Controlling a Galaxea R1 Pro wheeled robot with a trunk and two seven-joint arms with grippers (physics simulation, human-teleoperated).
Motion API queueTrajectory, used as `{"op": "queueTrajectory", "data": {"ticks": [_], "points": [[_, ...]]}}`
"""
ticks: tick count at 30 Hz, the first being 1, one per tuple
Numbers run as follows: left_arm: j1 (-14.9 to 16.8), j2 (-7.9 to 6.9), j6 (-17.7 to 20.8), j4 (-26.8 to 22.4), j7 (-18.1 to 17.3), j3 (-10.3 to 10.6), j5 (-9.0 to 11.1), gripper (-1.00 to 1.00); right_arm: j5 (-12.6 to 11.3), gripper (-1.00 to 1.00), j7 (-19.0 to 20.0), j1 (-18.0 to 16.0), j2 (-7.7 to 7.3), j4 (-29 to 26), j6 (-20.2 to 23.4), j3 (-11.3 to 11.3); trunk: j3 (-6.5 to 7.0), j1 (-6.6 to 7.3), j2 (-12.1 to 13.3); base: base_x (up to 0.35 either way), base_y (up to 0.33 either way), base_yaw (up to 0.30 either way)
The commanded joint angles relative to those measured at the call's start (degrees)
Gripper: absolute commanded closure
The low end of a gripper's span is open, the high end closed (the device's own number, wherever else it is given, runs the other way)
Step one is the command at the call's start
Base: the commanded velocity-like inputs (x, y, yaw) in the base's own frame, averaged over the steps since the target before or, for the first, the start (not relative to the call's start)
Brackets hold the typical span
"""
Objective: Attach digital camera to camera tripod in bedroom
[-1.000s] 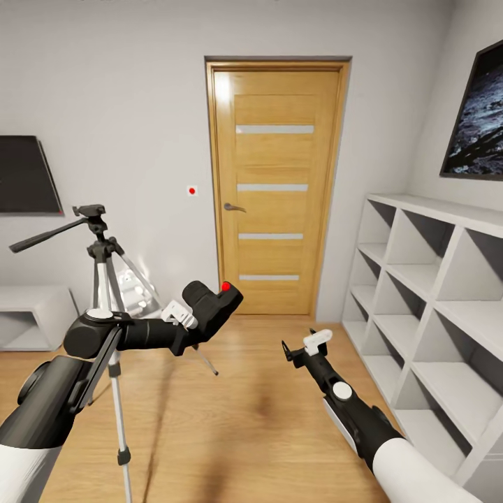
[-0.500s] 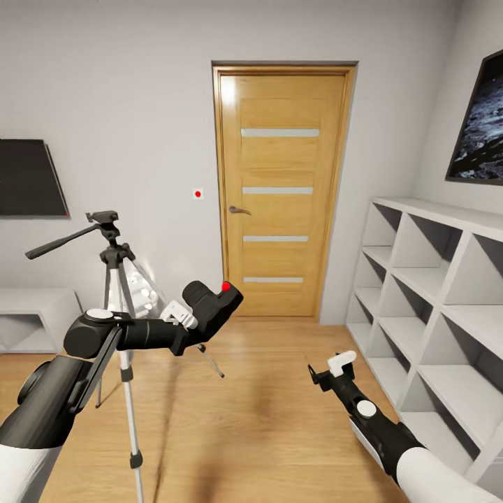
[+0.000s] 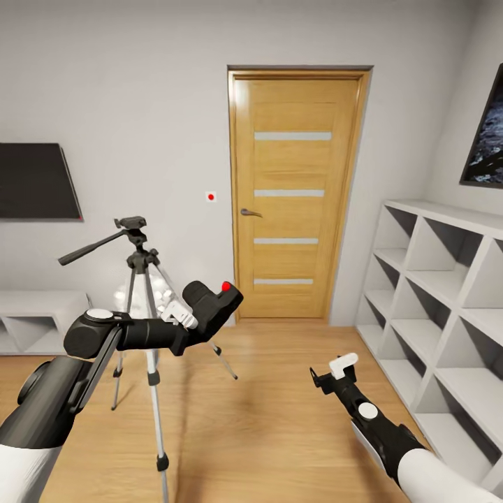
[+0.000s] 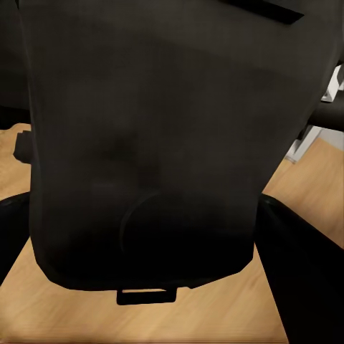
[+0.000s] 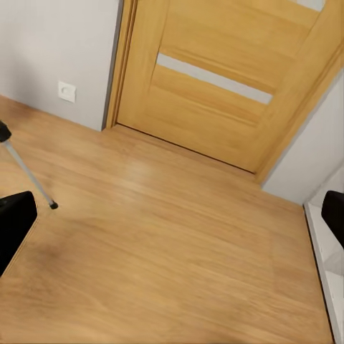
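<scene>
At the lower left of the head view, the left gripper is clamped on the digital camera, which it holds up tilted, red button uppermost; in the left wrist view the camera's black body sits between the fingers. Just behind that arm, in the left half of the frame, the camera tripod stands on the wood floor, its pan handle pointing left and its head bare. Lower right, the right gripper hangs over the floor with its fingers spread wide and nothing between them. A wooden door sits at centre, white cube shelves at the right edge, and a dark screen on the left wall.
</scene>
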State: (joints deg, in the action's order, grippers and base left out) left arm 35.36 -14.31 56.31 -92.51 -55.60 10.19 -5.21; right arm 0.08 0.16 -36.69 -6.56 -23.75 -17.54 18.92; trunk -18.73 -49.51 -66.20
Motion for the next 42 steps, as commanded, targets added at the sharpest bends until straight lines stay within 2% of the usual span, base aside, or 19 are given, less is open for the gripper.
{"op": "queueTrajectory", "data": {"ticks": [1,28,42], "points": [[0.06,-0.02,0.20,-0.04,-0.56,0.01,-0.50,1.00,0.00,-1.00,0.02,-0.05,-0.03,0.07,-0.17,0.15,0.11,0.22,0.37,0.000,0.286,0.000],[0.06,-0.02,0.20,-0.04,-0.56,0.09,-0.50,1.00,0.01,-1.00,0.10,-0.05,-0.02,0.19,-0.12,0.14,4.96,6.15,11.20,0.000,0.276,0.000],[0.06,-0.02,0.20,-0.04,-0.56,0.18,-0.50,1.00,0.01,-1.00,0.06,-0.05,-0.03,0.35,-0.12,0.13,7.47,9.23,16.81,-0.058,0.159,0.000]]}}
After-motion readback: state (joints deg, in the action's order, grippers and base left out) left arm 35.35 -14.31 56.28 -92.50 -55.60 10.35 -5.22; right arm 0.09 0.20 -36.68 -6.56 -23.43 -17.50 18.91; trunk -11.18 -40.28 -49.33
